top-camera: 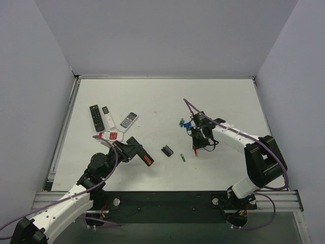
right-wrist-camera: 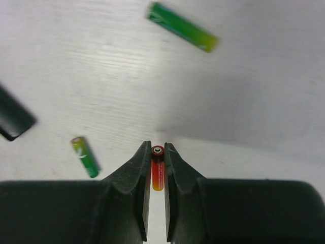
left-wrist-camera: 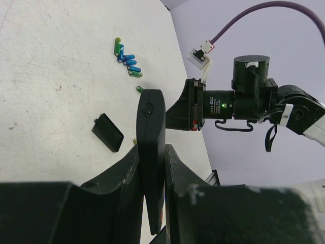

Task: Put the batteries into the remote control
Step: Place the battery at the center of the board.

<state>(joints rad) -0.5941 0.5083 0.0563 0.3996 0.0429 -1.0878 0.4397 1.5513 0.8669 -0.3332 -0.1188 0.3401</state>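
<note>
Black and slim, the remote control (left-wrist-camera: 151, 117) is clamped on edge in the left gripper (left-wrist-camera: 152, 157) at the near left, held off the white table (top-camera: 152, 101) with its free end aimed right, toward the other arm. An orange-red patch shows at that end from above, perhaps a cell already seated; I cannot tell. Just right of it the small black cover piece (top-camera: 167, 150) lies flat, with a loose green battery (top-camera: 183, 156) beside it. Right again, the right gripper (right-wrist-camera: 158, 152) points down at the table, jaws pressed together on an orange-red battery (right-wrist-camera: 158, 175) that seems to run lengthwise between the fingers, its capped end poking just past the tips. To do this step well, I would raise it straight up before travelling, so the tip clears the table and the green cell nearby is not nudged. Then turn the wrist so the cell's length matches the bay, check which end leads, and seat it gently while the left grip holds firm; a smooth round cell may pivot if pushed askew. Farther off lie the blue and green batteries (top-camera: 184, 123), and at the far left the other remotes (top-camera: 106, 122), none needed.
</note>
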